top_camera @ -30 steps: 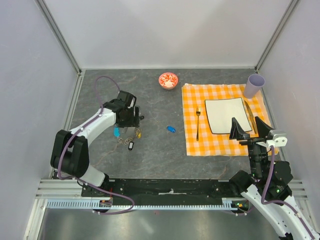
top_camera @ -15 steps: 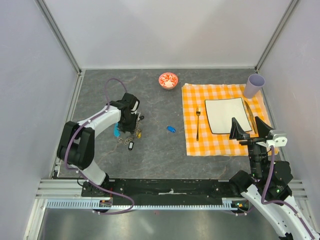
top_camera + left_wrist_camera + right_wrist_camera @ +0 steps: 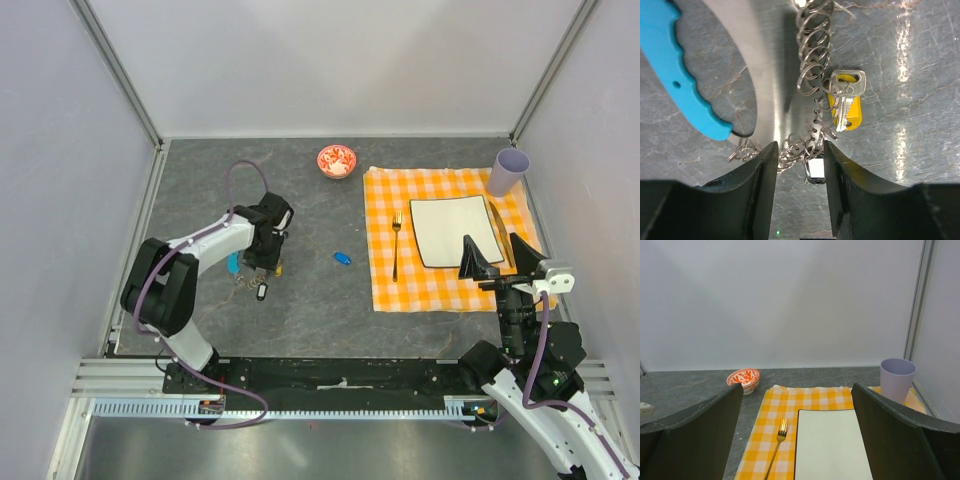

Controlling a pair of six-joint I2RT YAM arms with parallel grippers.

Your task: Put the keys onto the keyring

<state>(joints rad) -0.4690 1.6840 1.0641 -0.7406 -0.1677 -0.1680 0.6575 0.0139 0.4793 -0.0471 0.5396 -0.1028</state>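
The keys (image 3: pixel 264 274) lie bunched on small split rings left of centre on the table. In the left wrist view I see a yellow-headed key (image 3: pixel 846 107), a chain of rings (image 3: pixel 812 55) and a small black-headed key (image 3: pixel 815 171). One blue-headed key (image 3: pixel 342 258) lies alone to the right. The keyring (image 3: pixel 760 85) with its light-blue handle (image 3: pixel 675 75) lies beside the bunch. My left gripper (image 3: pixel 801 150) is down on the bunch, its jaws closing against the ring cluster. My right gripper (image 3: pixel 497 258) hangs open and empty over the plate.
An orange checked cloth (image 3: pixel 385 285) at the right carries a white square plate (image 3: pixel 452 231) and a fork (image 3: pixel 396 245). A lilac cup (image 3: pixel 509 170) stands at its back right corner. A red-and-white bowl (image 3: pixel 337 160) sits at the back. Walls close in three sides.
The left gripper has shifted slightly toward the front over the key bunch and its jaws have narrowed around the rings. The right arm has not moved.
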